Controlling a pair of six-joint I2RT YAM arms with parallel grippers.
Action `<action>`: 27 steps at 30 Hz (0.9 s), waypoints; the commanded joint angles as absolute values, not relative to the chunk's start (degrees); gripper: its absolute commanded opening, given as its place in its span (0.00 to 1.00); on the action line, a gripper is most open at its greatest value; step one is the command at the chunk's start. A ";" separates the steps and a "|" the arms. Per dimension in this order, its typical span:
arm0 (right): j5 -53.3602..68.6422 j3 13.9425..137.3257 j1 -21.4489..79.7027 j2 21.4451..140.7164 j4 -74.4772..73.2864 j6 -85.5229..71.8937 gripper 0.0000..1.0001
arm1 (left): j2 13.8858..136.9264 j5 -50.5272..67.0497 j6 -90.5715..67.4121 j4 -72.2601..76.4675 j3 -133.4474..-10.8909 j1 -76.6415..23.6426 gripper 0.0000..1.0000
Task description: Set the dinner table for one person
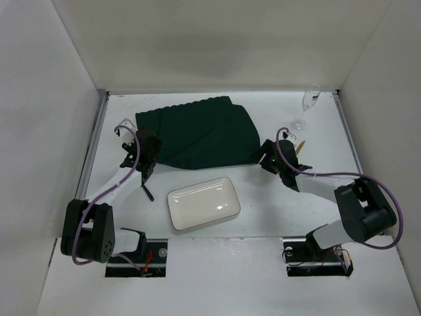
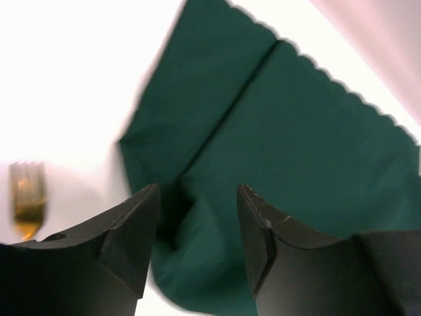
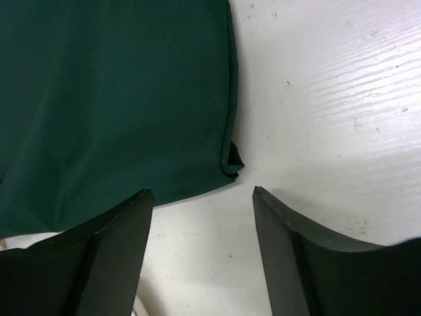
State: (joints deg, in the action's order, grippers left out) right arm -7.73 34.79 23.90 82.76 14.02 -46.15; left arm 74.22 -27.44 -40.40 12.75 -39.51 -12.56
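left gripper [image 2: 197,191]: fingers spread over green placemat [image 2: 296,131] corner | right gripper [image 3: 200,192]: fingers spread, dinner table [image 3: 329,99] between and under them, placemat corner just beyond

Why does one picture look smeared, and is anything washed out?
Left wrist view: blurred, with the scalloped edge of the green placemat and the gold fork smeared and the table blown out to white. Right wrist view: sharp, fine scratches on the table visible. Top view: even soft light, a small glare spot on the white plate.

dinner table [image 1: 270,112] | green placemat [image 1: 197,131] rumpled | white plate [image 1: 204,203] near it | glass [image 1: 309,99] far right corner
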 commanded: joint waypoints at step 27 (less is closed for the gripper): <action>-6.42 28.74 16.30 80.42 16.70 -53.88 0.18 | 69.53 -15.21 -46.15 16.53 -21.62 -13.58 0.22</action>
State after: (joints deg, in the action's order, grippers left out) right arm -2.79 28.32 16.88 81.73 14.96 -54.26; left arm 73.01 -15.57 -45.12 17.08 -23.18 -13.69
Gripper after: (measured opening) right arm 0.145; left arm 0.190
